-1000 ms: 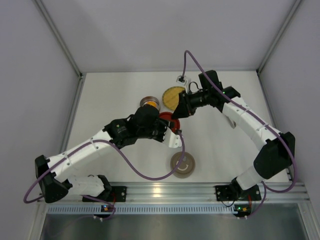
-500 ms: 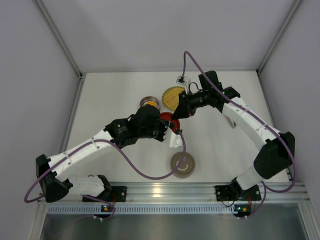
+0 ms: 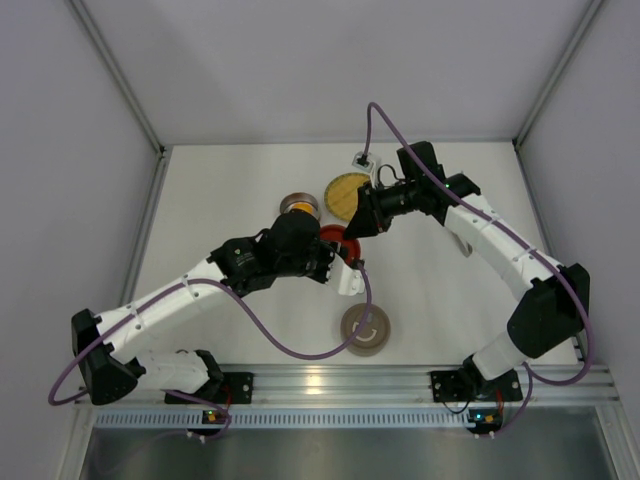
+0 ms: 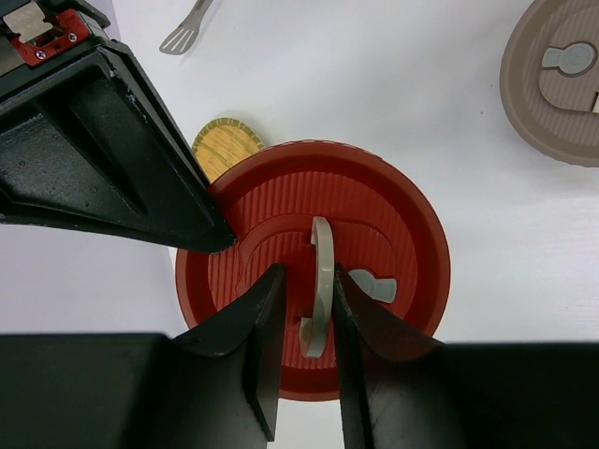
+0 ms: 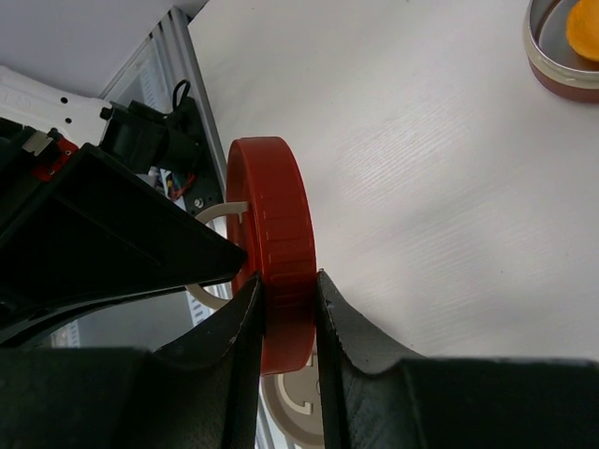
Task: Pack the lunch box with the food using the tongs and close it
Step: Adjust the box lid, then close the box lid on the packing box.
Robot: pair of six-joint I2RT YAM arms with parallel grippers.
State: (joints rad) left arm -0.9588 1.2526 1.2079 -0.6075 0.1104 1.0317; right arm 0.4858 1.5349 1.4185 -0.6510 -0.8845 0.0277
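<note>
Right now the red lid (image 4: 393,215) is clamped at its rim by my right pincer (image 5: 285,281), one finger tight against each face. My left pincer (image 4: 307,273) stands narrowly open around the lid's raised grey handle (image 4: 325,253), with a sliver of gap on one side. The orange ball (image 5: 582,28) sits in the open tin (image 5: 552,75), apart from the lid. Beyond the lid lie the woven yellow plate (image 4: 225,145) and, farther off, the tongs (image 4: 187,33) on the table (image 4: 374,75). A tan lid (image 4: 543,103) rests well aside.
</note>
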